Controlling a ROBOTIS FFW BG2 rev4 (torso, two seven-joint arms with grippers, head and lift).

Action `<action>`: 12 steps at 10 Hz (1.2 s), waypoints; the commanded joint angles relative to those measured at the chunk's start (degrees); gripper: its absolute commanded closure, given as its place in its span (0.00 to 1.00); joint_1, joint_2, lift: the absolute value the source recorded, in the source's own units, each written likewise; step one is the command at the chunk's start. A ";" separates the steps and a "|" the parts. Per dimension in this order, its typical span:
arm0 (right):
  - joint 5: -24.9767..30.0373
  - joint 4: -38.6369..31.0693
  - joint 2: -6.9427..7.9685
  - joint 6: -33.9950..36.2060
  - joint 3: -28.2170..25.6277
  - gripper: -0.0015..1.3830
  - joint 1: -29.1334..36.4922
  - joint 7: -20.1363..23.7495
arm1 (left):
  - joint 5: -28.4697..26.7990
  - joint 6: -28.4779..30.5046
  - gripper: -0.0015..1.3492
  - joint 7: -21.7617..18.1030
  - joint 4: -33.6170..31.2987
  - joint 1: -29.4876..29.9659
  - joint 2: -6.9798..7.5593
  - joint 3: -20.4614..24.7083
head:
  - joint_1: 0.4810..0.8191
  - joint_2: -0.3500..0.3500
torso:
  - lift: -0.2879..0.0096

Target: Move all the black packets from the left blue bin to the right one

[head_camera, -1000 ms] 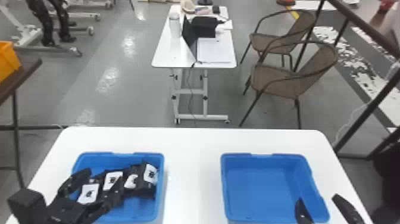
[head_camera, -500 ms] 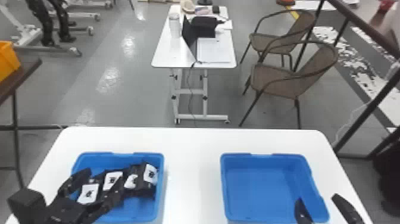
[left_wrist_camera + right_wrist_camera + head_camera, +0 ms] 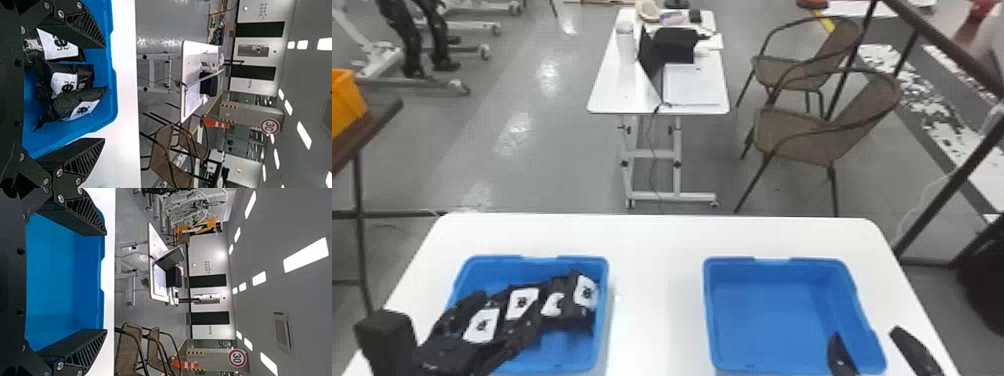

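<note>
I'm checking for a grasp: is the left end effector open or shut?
Open. The left end effector has its two fingers wide apart in its wrist view.

Black packets lie in the blue bin.

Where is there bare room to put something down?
Bare: the white table between the bins and beyond them, and most of the right bin's floor. Crowded: the left bin, where black packets bunch near the left gripper. The right gripper hangs around the right bin's near right side.
</note>
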 commanded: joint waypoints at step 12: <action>0.24 1.72 0.05 2.39 1.10 0.10 -2.79 1.58 | 4.52 28.50 0.14 -1.33 18.53 -22.09 9.89 -9.32 | 0.63 0.50 | 0.97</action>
